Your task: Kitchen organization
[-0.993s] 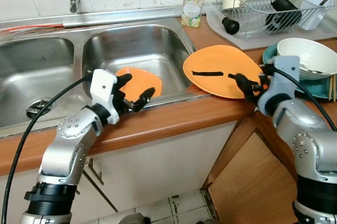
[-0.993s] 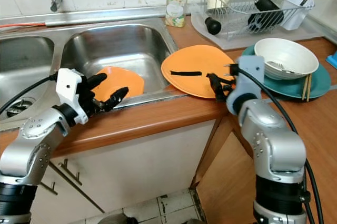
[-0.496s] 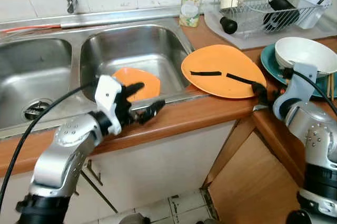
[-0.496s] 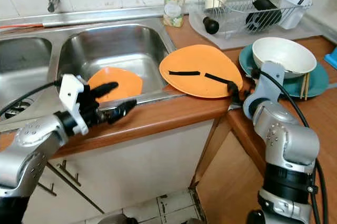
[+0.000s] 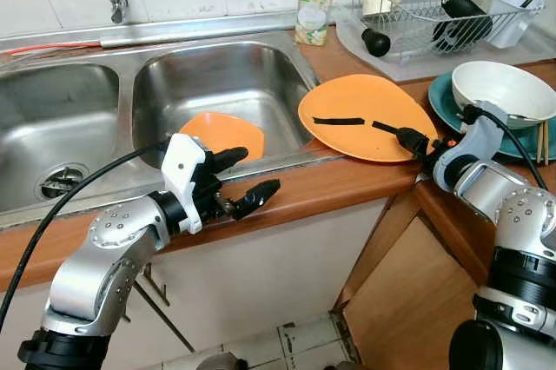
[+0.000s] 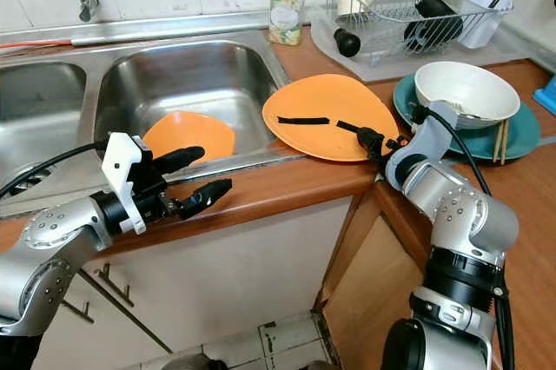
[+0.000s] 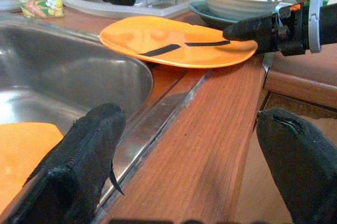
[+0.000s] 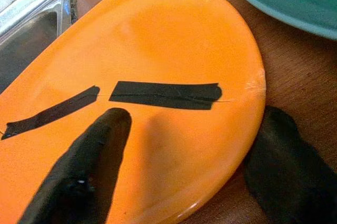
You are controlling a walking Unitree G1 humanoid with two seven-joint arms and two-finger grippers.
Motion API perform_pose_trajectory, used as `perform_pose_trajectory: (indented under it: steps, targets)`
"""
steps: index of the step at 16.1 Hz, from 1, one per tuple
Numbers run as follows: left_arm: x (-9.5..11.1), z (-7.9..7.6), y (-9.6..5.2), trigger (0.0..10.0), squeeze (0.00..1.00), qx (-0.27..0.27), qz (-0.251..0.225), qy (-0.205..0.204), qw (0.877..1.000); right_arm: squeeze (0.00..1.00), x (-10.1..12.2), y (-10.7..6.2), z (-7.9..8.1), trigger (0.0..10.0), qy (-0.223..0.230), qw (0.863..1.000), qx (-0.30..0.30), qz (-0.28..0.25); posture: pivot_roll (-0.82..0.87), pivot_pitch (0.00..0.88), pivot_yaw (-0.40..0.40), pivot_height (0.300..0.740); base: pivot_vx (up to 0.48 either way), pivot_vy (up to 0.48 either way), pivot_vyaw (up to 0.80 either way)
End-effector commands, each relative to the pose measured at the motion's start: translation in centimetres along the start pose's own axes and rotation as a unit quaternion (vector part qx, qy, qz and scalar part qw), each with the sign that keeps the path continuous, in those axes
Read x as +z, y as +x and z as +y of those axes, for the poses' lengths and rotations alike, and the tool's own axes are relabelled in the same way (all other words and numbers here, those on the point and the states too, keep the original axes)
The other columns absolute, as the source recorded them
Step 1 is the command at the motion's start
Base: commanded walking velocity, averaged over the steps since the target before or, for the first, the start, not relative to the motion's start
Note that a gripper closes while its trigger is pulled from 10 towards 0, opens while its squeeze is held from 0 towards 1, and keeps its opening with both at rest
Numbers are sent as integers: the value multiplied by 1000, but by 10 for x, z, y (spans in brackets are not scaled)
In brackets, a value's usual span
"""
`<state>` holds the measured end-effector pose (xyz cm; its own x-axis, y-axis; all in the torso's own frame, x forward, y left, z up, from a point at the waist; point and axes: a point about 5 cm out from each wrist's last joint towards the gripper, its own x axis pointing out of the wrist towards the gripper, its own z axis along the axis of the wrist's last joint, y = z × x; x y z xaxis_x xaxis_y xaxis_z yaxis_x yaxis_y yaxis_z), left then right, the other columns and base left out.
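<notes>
The right tool (image 8: pixel 179 171) straddles the near rim of the orange plate (image 5: pixel 369 114), one finger on top and one below the edge, not visibly closed. This plate rests on the wooden tabletop (image 5: pixel 304 192), overhanging the sink (image 5: pixel 221 83). The left tool (image 5: pixel 245 176) hovers wide open above the tabletop edge, beside a second orange plate (image 5: pixel 221 131) in the basin.

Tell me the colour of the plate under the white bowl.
The plate under the white bowl is teal, clearest in the right eye view.
</notes>
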<state>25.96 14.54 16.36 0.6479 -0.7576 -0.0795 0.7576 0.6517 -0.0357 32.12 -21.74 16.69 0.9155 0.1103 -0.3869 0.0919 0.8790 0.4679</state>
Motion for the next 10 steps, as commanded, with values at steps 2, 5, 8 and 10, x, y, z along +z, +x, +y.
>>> perform_pose_trajectory:
  steps: [2,5,8,10]
  targets:
    - [2,-3,-1,10000,1000,-8,3,5,1000,0,0,5,9,0,26,999,29,12,-25,0,18,740,0,0,0]
    - [2,-4,-1,10000,1000,-9,6,5,1000,0,-3,9,10,1294,55,998,35,21,-21,0,18,740,0,0,0]
    - [2,-4,0,10000,1000,-10,8,5,1000,0,-4,10,9,0,63,997,35,20,-21,0,20,740,0,0,0]
    - [2,-4,1,10000,1000,-9,7,6,1000,0,-4,11,8,0,72,997,35,20,-23,0,18,740,0,0,0]
